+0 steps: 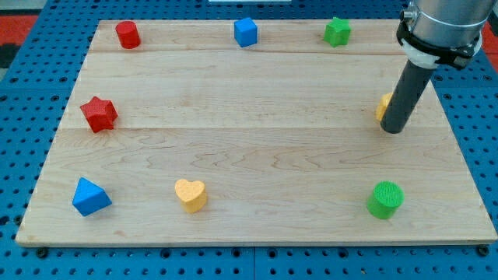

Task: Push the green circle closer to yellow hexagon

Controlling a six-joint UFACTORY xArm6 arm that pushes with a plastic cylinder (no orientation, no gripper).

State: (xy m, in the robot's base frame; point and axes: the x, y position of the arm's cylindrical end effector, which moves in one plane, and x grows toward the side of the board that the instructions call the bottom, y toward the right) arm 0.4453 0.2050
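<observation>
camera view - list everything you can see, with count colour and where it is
red cylinder: 1, red, top left corner of the board
blue cube: 1, blue, top edge, middle
green star: 1, green, top edge, right of middle
red star: 1, red, left edge, mid-height
blue triangle: 1, blue, bottom left
yellow heart: 1, yellow, bottom, left of middle
green circle: 1, green, bottom right
yellow hexagon: 1, yellow, right side, mostly hidden behind the rod
wooden board: 1, light wood, on a blue pegboard
my tip: 1, dark rod, right beside the yellow hexagon, well above the green circle
</observation>
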